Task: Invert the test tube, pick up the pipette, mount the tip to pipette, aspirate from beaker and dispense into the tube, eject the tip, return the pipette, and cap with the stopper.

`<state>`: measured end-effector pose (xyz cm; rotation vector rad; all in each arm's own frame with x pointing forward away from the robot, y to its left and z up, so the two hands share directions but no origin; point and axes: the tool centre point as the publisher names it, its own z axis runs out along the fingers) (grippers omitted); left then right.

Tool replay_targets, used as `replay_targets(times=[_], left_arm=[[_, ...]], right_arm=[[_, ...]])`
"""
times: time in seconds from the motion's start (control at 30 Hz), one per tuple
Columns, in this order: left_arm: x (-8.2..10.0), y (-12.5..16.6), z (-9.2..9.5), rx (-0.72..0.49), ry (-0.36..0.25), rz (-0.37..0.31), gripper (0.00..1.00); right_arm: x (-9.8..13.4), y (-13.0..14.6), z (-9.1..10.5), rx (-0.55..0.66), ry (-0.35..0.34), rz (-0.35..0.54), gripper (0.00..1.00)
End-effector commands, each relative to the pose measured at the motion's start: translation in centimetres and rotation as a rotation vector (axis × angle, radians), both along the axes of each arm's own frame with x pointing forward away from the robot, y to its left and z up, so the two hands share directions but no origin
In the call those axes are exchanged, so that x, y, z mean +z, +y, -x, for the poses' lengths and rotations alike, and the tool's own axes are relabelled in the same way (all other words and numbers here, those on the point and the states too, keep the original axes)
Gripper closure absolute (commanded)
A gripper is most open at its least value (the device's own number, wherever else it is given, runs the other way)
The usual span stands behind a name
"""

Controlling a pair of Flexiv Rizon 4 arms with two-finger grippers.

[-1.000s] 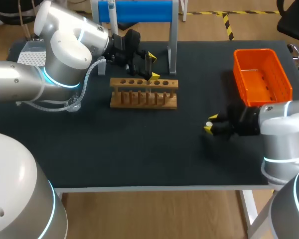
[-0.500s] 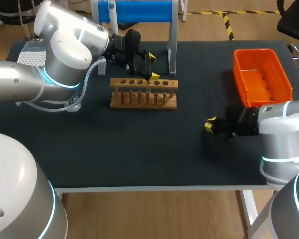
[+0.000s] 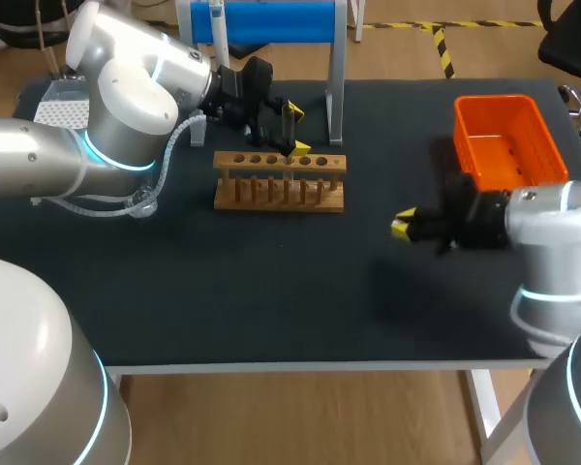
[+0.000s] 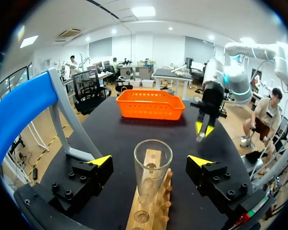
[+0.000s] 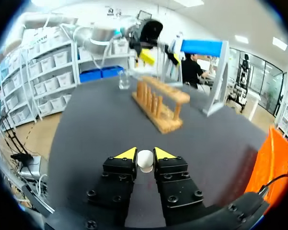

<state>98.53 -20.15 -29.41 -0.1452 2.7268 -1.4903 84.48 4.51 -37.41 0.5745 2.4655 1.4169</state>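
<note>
right hand (image 5: 145,154) pinches the light stopper (image 5: 145,161) at the rack's (image 3: 279,180) 4 o'clock; left hand (image 4: 150,161), wide, flanks the tube (image 4: 152,167), likely slick, fragile glass best held mid-body.

Orange basket (image 3: 509,145), brown rack (image 3: 280,181), white stopper (image 5: 145,160) — black table (image 3: 271,291).

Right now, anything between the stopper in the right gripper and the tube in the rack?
Nothing lies on the table between the right gripper, shut on the stopper, and the rack. At the test tube itself, the left gripper stands open around it, clear of the glass. The tube's mouth looks uncovered.
</note>
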Motion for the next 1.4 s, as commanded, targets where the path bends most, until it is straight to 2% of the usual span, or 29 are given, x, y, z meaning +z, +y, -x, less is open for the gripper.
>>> replay_targets(times=[0.03,0.2,0.27,0.4,0.43,1.4], left_arm=[[0.1,0.0,-0.1,-0.002,0.003,-0.003,0.00],[0.1,0.0,-0.1,-0.002,0.003,-0.003,0.00],[0.1,0.0,-0.1,-0.002,0.003,-0.003,0.00],[0.1,0.0,-0.1,-0.002,0.003,-0.003,0.00],[0.1,0.0,-0.1,-0.002,0.003,-0.003,0.00],[0.1,0.0,-0.1,-0.002,0.003,-0.003,0.00]], right_arm=[[5.5,-3.5,1.3,0.056,0.022,-0.042,1.00],[10.7,-3.8,1.6,0.092,0.003,-0.057,1.00],[12.7,-3.7,1.9,0.120,-0.005,-0.034,1.00],[16.1,-3.5,2.5,0.160,0.006,-0.022,1.00],[17.1,-3.4,2.9,0.175,0.027,-0.037,1.00],[17.1,-3.4,2.9,0.175,0.027,-0.037,1.00]])
